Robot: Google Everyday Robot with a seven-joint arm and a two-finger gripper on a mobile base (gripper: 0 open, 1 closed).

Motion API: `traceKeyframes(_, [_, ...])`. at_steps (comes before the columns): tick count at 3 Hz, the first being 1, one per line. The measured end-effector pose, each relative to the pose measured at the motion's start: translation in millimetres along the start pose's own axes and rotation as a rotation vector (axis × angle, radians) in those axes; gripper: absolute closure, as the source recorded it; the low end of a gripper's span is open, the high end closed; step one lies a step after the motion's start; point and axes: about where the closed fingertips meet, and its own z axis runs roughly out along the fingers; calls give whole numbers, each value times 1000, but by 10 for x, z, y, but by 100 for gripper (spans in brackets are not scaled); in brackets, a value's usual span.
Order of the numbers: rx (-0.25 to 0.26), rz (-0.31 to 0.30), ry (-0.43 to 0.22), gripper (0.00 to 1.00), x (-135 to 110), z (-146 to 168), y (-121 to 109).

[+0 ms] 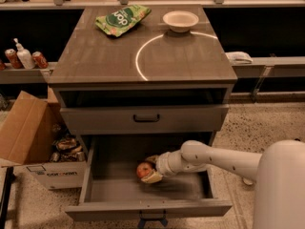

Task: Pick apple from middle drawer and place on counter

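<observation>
Apple (pixel 143 170) sits mid-floor in the open middle drawer (pixel 119 187), apparently not yet lifted; gripper (pixel 149 169) is at it from 3 o'clock, spread or pinching I cannot tell; lift and transfer to counter (pixel 105 56) remain. Drawer shows nothing else; white bowl (pixel 180 20), at 1 o'clock on the counter, looks empty; cardboard box (pixel 28 132), at 9 o'clock, holds packets.

Middle drawer (pixel 123 189): pulled wide open, under the closed drawer (pixel 114 119) with the black bar handle.
Apple (pixel 142 170): on the drawer's grey floor, about mid-width.
Gripper (pixel 152 169): down inside the drawer, right at the apple's right side.
Counter (pixel 100 56): white bowl (pixel 180 20) at the back, green bag (pixel 122 19) to its left.
Floor: open cardboard box (pixel 21 132) beside the cabinet.
</observation>
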Motion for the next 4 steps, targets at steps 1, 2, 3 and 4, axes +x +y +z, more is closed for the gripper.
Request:
traceKeyframes(1, [0,-29,-37,73,-85,-188,116])
traceKeyframes(2, [-5,-88,-77,96,-222,-691,235])
traceKeyframes(3, [-36,-150,-91,100,-304,-1272,215])
traceKeyframes(4, [-70,-189,-131,100,-333,-1756,150])
